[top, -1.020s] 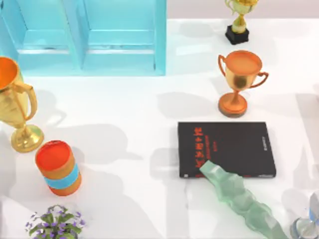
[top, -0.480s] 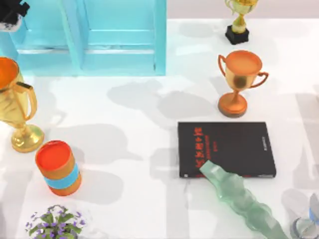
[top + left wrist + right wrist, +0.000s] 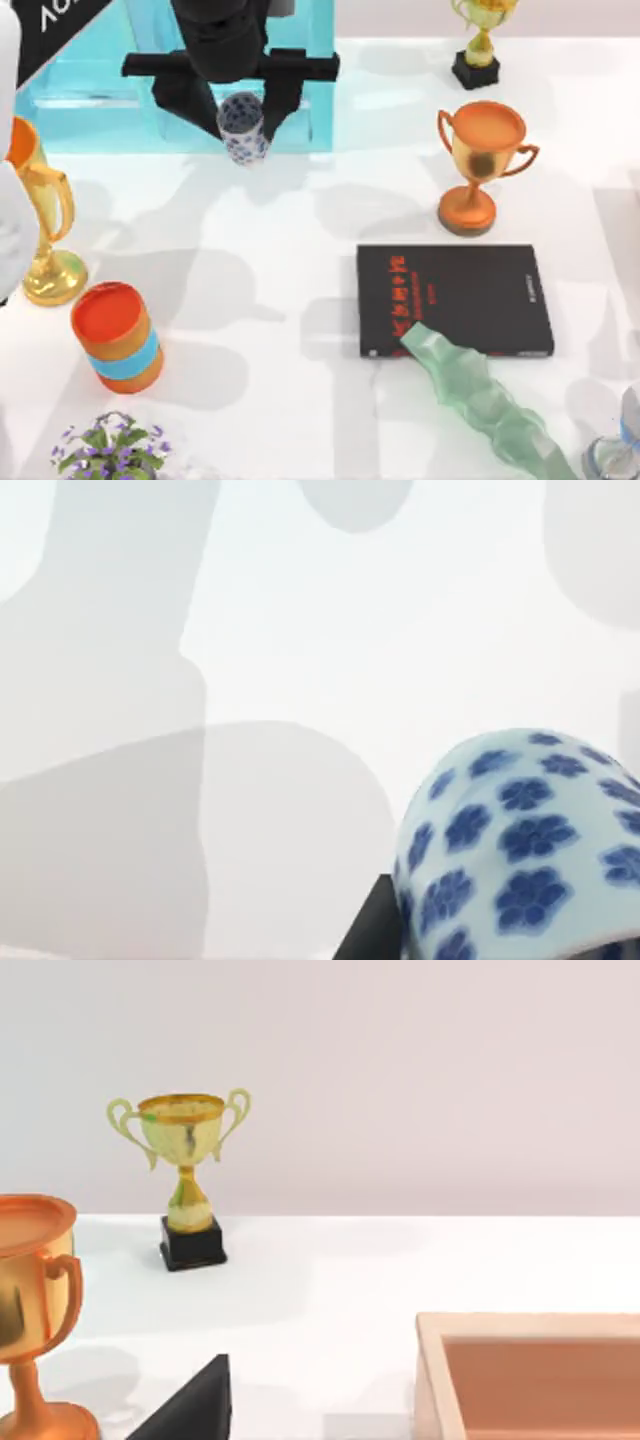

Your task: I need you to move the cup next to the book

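Top view shows a white table (image 3: 280, 400) under a pale wall. My left gripper (image 3: 243, 118) holds the cup (image 3: 243, 126) tightly between its fingers (image 3: 196, 108), well apart from the book (image 3: 455, 300).

White table (image 3: 280, 300) bears the book (image 3: 455, 300), well right of and nearer than the left gripper (image 3: 243, 118). An orange trophy (image 3: 480, 165) stands right of that gripper. An orange cylinder (image 3: 117, 337) stands to its left, nearer.

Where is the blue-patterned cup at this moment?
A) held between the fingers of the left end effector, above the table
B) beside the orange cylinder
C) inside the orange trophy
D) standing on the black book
A: in the top view the cup sits between the dark fingers of the left end effector, far from the book.
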Robot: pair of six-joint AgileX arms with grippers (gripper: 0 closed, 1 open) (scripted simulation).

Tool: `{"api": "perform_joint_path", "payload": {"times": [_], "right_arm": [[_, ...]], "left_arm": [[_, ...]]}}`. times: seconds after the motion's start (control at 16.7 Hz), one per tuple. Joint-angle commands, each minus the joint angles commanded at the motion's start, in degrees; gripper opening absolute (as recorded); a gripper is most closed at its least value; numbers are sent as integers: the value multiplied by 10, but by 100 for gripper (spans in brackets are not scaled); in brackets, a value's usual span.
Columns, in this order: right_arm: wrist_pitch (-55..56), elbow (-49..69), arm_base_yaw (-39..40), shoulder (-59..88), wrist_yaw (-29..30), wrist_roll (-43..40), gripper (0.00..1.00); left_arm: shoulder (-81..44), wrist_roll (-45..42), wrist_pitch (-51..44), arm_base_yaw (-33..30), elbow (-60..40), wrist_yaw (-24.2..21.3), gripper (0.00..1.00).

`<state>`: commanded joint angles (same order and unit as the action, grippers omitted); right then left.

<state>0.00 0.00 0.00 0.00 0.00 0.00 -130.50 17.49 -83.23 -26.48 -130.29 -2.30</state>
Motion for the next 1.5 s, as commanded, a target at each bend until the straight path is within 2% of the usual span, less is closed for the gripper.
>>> {"api": "perform_joint_path", "payload": {"times": [0.18, 0.36, 0.84, 1.2, 1.5], "right_arm": [[0, 0, 0, 0, 0, 0, 100], [0, 0, 0, 0, 0, 0, 100], [0, 0, 0, 0, 0, 0, 100], [0, 0, 0, 0, 0, 0, 100], [0, 0, 0, 0, 0, 0, 100]], "left_arm": [[-21, 106, -12, -57, 8, 9, 0], [-32, 155, -18, -85, 13, 16, 0], [-30, 159, -8, -85, 22, 16, 0], [-26, 159, 112, -86, 149, 17, 0], [-28, 159, 133, -87, 170, 17, 0]]}}
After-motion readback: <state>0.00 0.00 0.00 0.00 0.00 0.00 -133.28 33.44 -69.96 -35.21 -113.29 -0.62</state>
